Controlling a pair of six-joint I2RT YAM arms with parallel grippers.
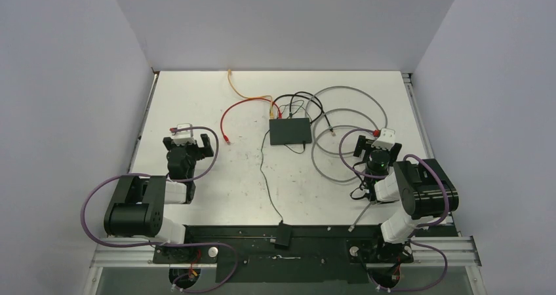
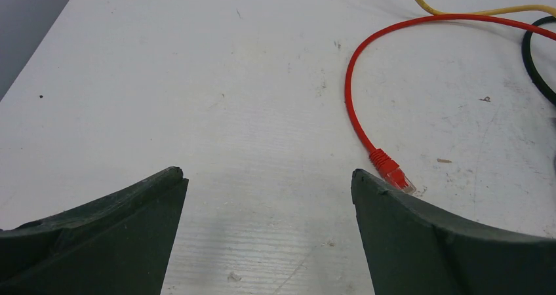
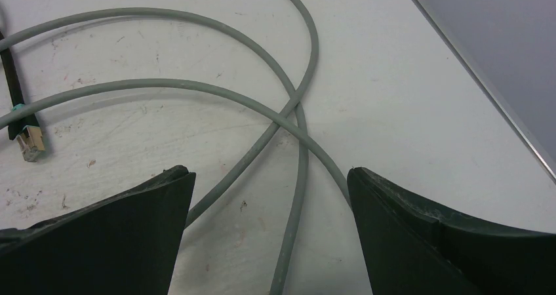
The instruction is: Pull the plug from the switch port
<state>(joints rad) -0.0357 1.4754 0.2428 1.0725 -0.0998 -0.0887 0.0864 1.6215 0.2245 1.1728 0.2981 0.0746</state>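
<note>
The switch (image 1: 290,132) is a flat black box at the table's middle back. Red, yellow and black cables run into the ports on its far edge (image 1: 280,115); the plugs there are too small to tell apart. My left gripper (image 1: 190,138) is open and empty, well left of the switch. In the left wrist view (image 2: 267,177) the red cable's loose plug (image 2: 395,174) lies by its right finger. My right gripper (image 1: 379,144) is open and empty, right of the switch. In the right wrist view (image 3: 270,174) it stands over the grey cable (image 3: 298,144).
Grey cable loops (image 1: 347,121) lie right of the switch. A loose black cable end (image 3: 29,141) lies left of the right gripper. A small black block (image 1: 283,234) with a thin wire sits at the near edge. The side walls stand close.
</note>
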